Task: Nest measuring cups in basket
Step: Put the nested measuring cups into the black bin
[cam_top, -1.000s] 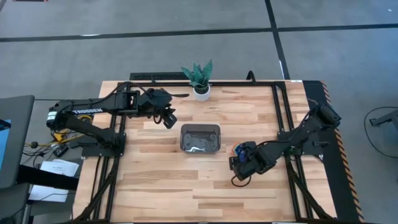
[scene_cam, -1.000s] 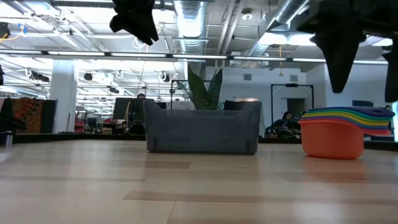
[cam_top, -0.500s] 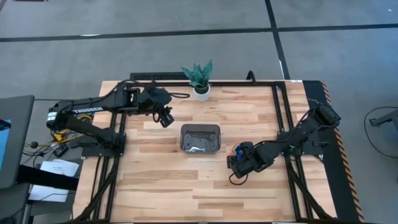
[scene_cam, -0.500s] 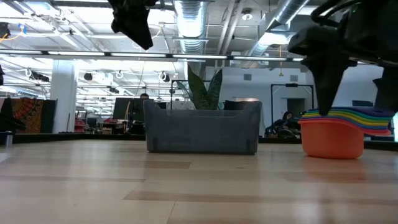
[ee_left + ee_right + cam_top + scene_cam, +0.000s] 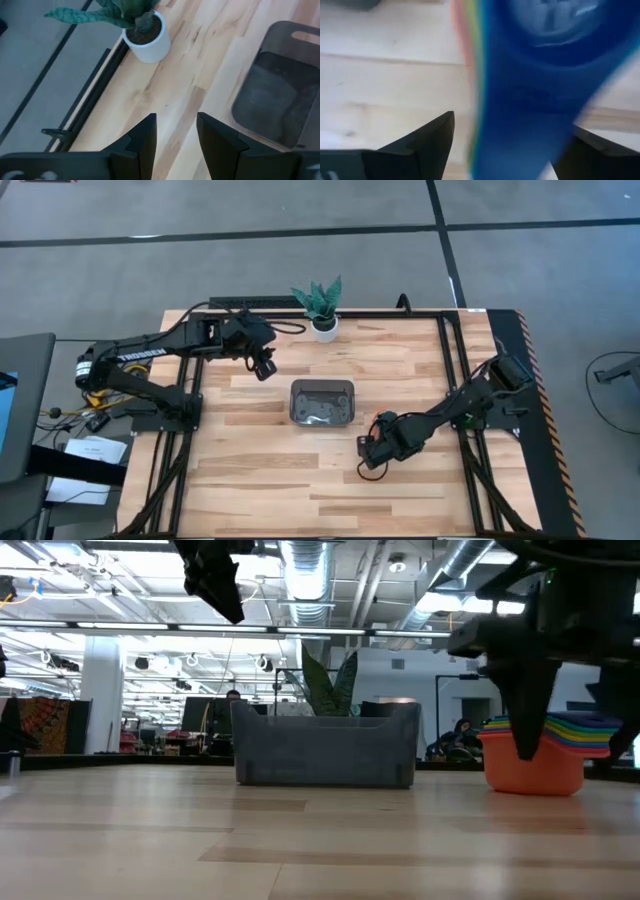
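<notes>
The measuring cups (image 5: 535, 765) stand nested in one stack on the table to the right of the basket (image 5: 322, 402), orange lowest and a blue cup (image 5: 545, 20) on top. Their stacked handles (image 5: 520, 125) stick out sideways. My right gripper (image 5: 575, 735) is low over the stack, pointing down and open, with a finger on each side of the handles. In the high view it hides the cups. My left gripper (image 5: 262, 365) hangs open and empty in the air beyond the basket's far left corner. My right gripper comes at the stacked handles (image 5: 520, 125) from above, its fingers across them. One finger (image 5: 427, 142) stands clear of them with bare table in between. Whether the other finger (image 5: 592, 152) touches the blue handle's edge I cannot tell.
A small plant in a white pot (image 5: 322, 320) stands at the table's far edge, behind the basket. The dark plastic basket (image 5: 325, 745) holds nothing that shows. Black frame rails (image 5: 455, 380) run along the table's sides. Bare wood lies in front of the basket.
My right gripper has sunk toward the cup stack and shifted a little toward the table's left, so its fingers now reach down beside the handles. My left gripper has drifted slightly toward the far edge and rolled about its own axis.
</notes>
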